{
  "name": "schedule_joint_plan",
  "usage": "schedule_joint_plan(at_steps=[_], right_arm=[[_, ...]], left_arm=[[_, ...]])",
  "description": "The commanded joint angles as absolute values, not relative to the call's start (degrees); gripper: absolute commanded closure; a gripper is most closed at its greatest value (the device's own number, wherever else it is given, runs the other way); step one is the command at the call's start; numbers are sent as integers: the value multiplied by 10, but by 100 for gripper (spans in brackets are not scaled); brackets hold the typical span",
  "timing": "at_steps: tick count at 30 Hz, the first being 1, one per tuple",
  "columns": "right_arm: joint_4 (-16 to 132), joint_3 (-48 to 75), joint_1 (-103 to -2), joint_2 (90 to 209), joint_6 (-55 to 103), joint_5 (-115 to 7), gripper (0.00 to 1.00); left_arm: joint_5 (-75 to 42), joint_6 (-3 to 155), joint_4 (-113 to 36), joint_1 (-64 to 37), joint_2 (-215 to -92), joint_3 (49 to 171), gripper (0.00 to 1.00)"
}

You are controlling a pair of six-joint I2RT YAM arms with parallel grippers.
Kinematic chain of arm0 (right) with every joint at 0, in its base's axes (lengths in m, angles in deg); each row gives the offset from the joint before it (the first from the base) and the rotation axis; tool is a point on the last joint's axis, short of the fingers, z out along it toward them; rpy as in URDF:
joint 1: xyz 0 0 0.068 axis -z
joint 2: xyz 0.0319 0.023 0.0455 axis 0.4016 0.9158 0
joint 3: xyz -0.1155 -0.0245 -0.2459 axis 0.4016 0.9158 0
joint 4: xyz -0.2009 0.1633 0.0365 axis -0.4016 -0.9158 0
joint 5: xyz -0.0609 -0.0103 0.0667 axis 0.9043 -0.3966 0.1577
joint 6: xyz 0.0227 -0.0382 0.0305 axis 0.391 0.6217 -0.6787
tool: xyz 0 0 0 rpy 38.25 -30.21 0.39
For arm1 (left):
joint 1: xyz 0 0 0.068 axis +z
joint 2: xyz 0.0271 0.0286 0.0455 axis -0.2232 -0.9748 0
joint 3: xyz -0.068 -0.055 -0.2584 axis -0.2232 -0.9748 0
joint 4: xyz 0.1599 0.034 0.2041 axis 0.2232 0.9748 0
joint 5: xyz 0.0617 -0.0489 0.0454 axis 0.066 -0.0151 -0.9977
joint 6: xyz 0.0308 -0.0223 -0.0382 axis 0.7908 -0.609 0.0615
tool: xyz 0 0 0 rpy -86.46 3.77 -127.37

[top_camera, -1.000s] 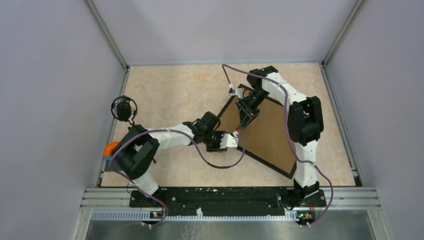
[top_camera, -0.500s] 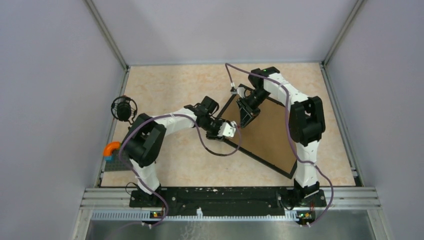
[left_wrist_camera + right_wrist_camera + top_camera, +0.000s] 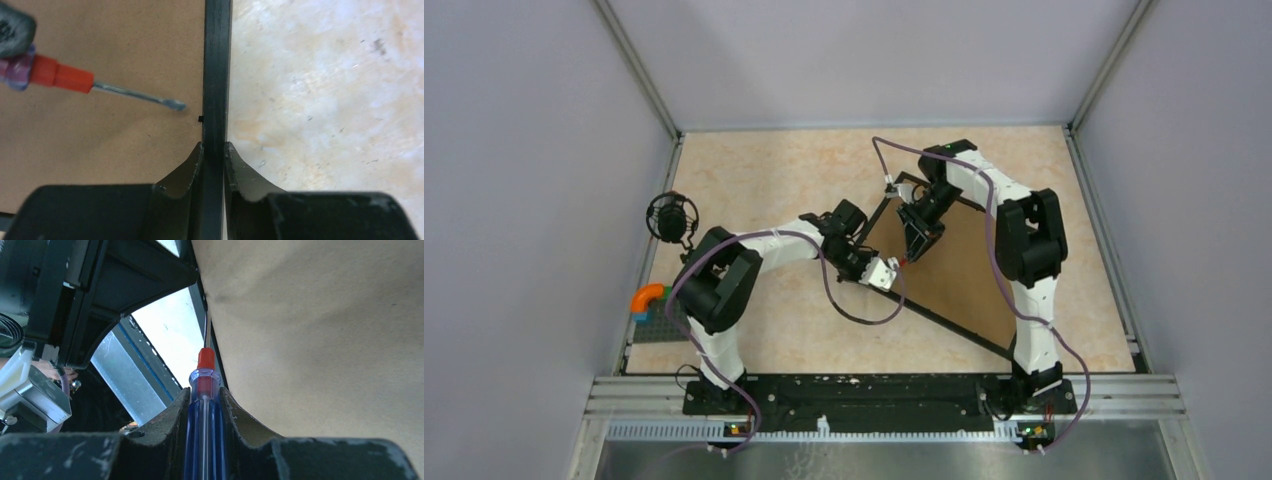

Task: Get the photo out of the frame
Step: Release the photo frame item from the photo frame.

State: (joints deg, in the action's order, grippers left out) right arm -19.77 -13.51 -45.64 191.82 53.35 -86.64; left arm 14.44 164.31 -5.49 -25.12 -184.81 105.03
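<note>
The frame (image 3: 944,322) lies back-up on the table (image 3: 774,180), turned corner-wise so that it reads as a diamond. It sits from the table's middle out toward 3 o'clock, and its brown board back (image 3: 959,270) faces the overhead camera.

The left gripper (image 3: 886,272) reaches in from 9 o'clock to the frame's 9 o'clock edge. In the left wrist view the black rail (image 3: 216,75) runs straight from 12 to 6 o'clock. The two fingers (image 3: 192,165) are closed on it, one pressed to the board side and one to the table side.

The right gripper (image 3: 916,245) comes down from 12 o'clock over the board, its fingers clamped around a screwdriver (image 3: 204,440) with a clear blue handle and a red collar. In the right wrist view the handle fills the gap between the fingers and the shaft points away toward 12 o'clock, along the frame's inner edge.

Seen from the left wrist, the screwdriver enters at 10 o'clock and slants toward 4 o'clock. Its flat tip (image 3: 179,105) ends just beside the rail, a little to the 12 o'clock side of a small black tab (image 3: 200,119) at the rail's inner edge. Whether the tip touches the board I cannot tell.

At the table's 9 o'clock edge stand a round black device (image 3: 671,216) and, toward 7 o'clock from it, an orange object (image 3: 646,297).
</note>
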Motion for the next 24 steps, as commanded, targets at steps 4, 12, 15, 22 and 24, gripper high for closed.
schedule_joint_plan(at_steps=[4,12,15,22,24], right_arm=[[-202,-130,-456,1927,542,-874,100],[-196,-80,-478,1908,558,-872,100],[-187,-75,-479,1906,549,-874,100],[-160,-101,-471,1927,499,-888,100],[-162,-123,-468,1934,497,-894,100]], left_arm=[[145,1604,-22,-284,-1828,994,81],[134,1571,-46,-286,-1833,993,82],[133,1565,-52,-286,-1831,990,82],[128,1565,-65,-291,-1819,974,82],[125,1567,-65,-293,-1817,969,83]])
